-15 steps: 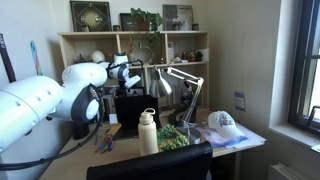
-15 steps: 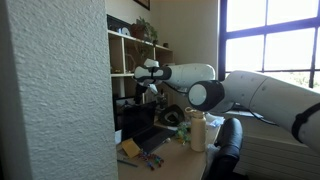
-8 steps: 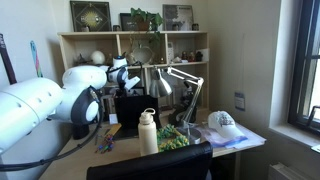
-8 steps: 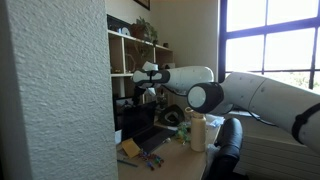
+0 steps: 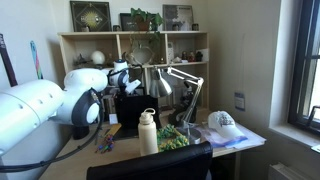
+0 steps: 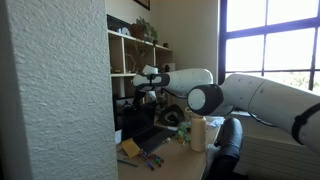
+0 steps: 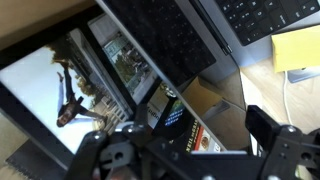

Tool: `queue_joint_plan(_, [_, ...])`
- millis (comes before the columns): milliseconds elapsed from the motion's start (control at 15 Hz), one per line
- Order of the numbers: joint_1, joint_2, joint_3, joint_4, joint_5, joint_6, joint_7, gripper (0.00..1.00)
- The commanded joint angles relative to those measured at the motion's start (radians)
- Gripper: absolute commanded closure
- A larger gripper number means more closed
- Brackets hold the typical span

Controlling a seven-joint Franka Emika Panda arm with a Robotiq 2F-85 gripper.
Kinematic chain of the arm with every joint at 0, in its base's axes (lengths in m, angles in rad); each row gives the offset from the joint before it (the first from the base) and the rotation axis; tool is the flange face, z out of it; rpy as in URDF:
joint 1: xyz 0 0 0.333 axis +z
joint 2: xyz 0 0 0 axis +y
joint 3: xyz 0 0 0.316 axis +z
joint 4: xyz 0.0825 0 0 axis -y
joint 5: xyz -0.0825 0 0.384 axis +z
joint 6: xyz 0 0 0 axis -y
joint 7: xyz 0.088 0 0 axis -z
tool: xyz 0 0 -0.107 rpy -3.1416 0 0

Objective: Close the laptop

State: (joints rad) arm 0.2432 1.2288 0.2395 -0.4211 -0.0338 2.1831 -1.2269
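While the laptop (image 5: 130,108) lid stands open, the claw (image 7: 195,150) hovers near its top edge, wide and empty; closing is not yet begun.

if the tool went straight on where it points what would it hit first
The tool looks aimed at the printed box just behind the laptop lid, not the lid itself; depth unclear.

The wooden counter (image 7: 262,80) carries the laptop (image 7: 190,35), lid up; in the wrist view its keyboard lies above the fingers (image 7: 278,132). A yellow notepad (image 7: 298,48) lies beside it. In an exterior view a white bottle (image 5: 148,132) stands below the fingers, nearer the camera. Something green (image 5: 172,141) lies just beside the bottle, coloured pens (image 5: 105,143) on its other side, and papers (image 5: 235,140) well apart from the fingers.
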Motion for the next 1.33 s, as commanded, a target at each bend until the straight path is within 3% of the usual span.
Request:
queue_joint_plan(0, [0.011, 0.043, -0.043, 0.071, 0.013, -0.063, 0.019, 0.00])
queue_joint_plan(67, [-0.008, -0.007, -0.027, -0.032, -0.009, -0.032, 0.035, 0.00])
queue_joint_plan(267, [0.005, 0.052, -0.070, 0.067, 0.008, -0.121, 0.067, 0.00])
queue_joint_plan(333, [-0.009, 0.003, -0.059, -0.025, -0.007, -0.098, 0.085, 0.00])
queue_joint_plan(667, [0.002, -0.015, -0.084, -0.027, -0.021, -0.167, 0.147, 0.00])
queue_joint_plan(1267, [0.005, -0.032, -0.100, -0.015, -0.017, -0.402, 0.245, 0.00])
